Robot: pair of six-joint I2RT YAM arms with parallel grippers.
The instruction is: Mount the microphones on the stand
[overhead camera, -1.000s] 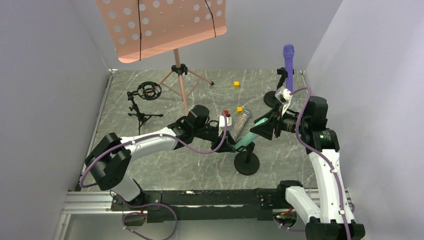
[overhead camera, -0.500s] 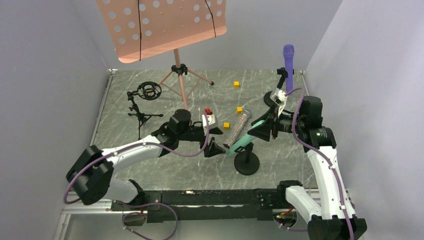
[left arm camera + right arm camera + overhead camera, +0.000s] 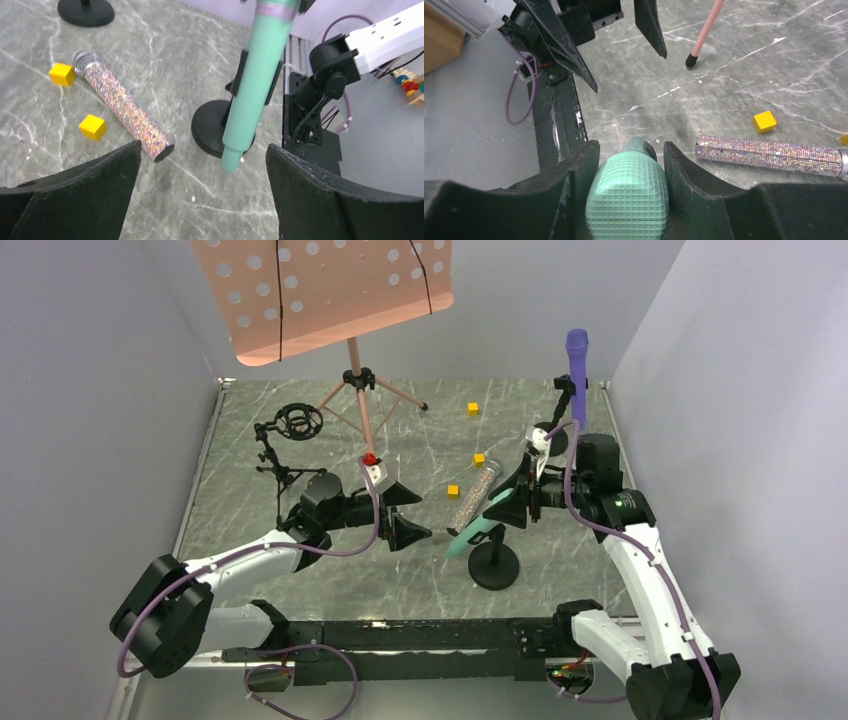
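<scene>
The mint-teal microphone point(image 3: 478, 528) hangs tilted above the round black stand base point(image 3: 494, 565), tail end low and to the left. My right gripper point(image 3: 515, 502) is shut on its gridded head point(image 3: 627, 200). My left gripper point(image 3: 412, 512) stands wide open to the left of the tail point(image 3: 232, 157), touching nothing. The glittery microphone point(image 3: 474, 494) lies flat on the table between the arms. At the back right, the purple microphone point(image 3: 577, 360) stands upright in its stand. A black clip on the near stand shows behind the teal body point(image 3: 260, 75).
Three yellow cubes point(image 3: 473, 409) point(image 3: 479, 459) point(image 3: 453, 490) lie around the glittery microphone. A pink music stand point(image 3: 330, 290) on a tripod is at the back. A small black tripod with a ring mount point(image 3: 290, 430) stands at the left. Grey walls close in both sides.
My left gripper has opened wide, let go of the teal microphone's tail and pulled back to the left. The right gripper has shifted slightly left, still holding the microphone.
</scene>
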